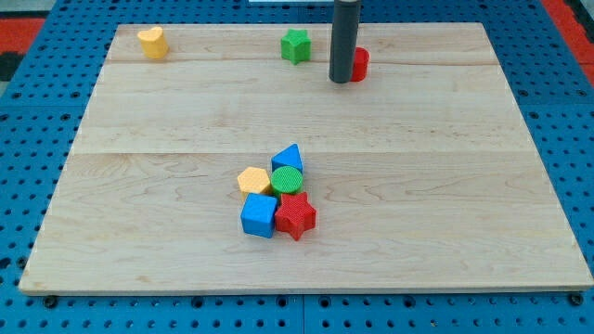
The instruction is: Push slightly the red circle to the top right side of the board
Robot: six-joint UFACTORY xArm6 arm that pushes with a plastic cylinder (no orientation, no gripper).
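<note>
The red circle point(360, 64) lies near the view's top, a little right of centre, partly hidden behind my rod. My tip point(341, 81) stands at the red circle's left side, touching it or very close. A green star point(295, 45) sits just left of the rod.
A yellow heart point(152, 42) lies at the view's top left. A cluster sits at the lower middle: blue triangle point(289, 159), yellow hexagon point(253, 181), green circle point(287, 180), blue cube point(259, 215), red star point(295, 215). The wooden board point(445, 186) is ringed by blue pegboard.
</note>
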